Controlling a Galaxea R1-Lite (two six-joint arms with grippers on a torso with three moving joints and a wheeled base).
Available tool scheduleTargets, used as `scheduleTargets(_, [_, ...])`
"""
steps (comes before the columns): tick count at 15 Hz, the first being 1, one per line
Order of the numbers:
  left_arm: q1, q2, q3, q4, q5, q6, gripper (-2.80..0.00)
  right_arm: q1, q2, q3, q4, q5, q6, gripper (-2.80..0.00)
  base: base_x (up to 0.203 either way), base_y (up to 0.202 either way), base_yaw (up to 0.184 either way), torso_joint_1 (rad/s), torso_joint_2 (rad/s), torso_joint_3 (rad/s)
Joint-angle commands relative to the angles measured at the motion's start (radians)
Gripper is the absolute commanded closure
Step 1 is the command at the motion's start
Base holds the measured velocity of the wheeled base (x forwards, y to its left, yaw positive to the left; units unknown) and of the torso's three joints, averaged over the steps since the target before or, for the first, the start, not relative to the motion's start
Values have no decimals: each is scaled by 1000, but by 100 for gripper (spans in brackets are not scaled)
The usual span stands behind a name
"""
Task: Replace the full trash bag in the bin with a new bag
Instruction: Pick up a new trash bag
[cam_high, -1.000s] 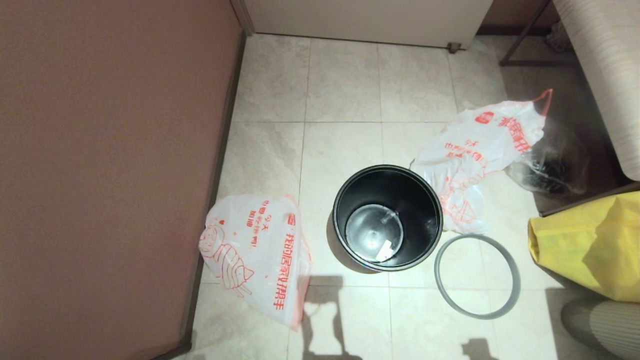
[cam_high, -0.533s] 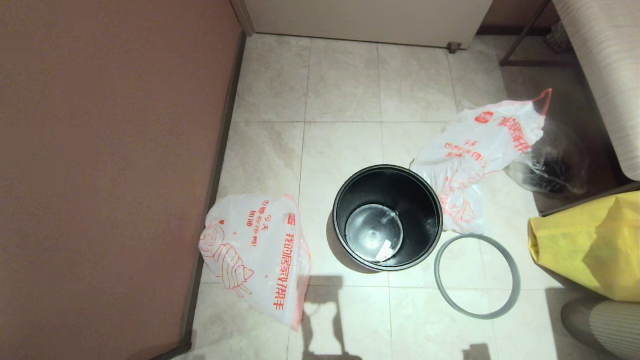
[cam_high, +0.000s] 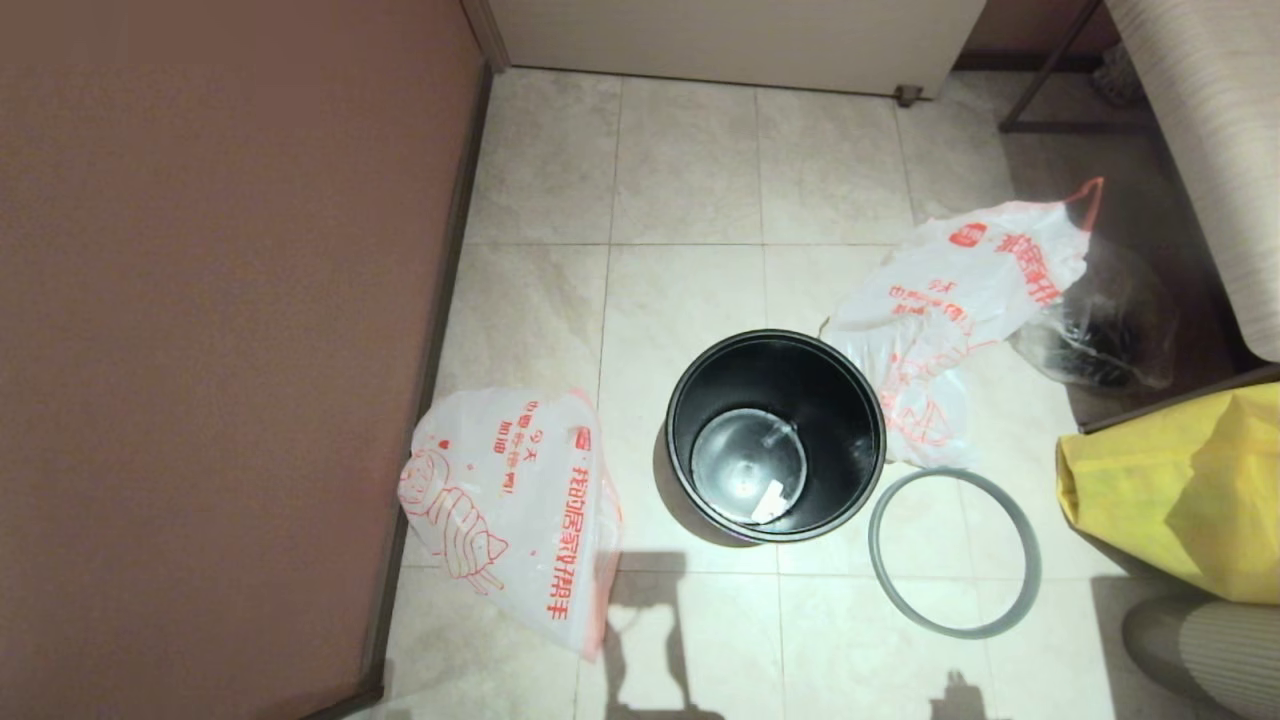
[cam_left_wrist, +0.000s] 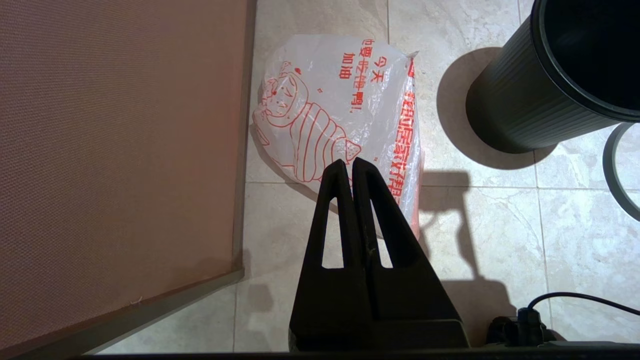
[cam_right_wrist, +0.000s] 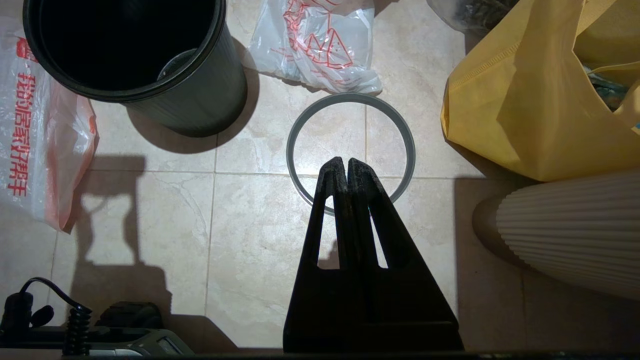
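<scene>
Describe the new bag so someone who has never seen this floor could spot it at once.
Find the black bin on the tiled floor. On its left, beside the brown wall, lies the new bag. It is flat and smooth with a red cat drawing, unlike the same-printed lumpy full bag on the bin's far right side.
</scene>
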Motion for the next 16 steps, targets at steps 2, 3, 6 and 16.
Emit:
scheduleTargets(2, [0, 1, 0, 0, -1, 6, 0, 0, 3, 0, -1, 0, 0, 0, 0, 0, 0, 0, 0, 0])
scheduleTargets(3, [-1, 1, 0, 1, -2, 18, 0, 0, 3, 0, 1, 0, 0, 0, 0, 0, 0, 0, 0, 0])
scheduleTargets(6, [0, 0, 0, 0, -1, 10, 0, 0, 3, 0, -1, 0, 0, 0, 0, 0, 0, 0, 0, 0])
scheduleTargets(16, [1, 168, -145, -5, 5, 40, 0, 0, 3, 0, -1, 0, 0, 0, 0, 0, 0, 0, 0, 0])
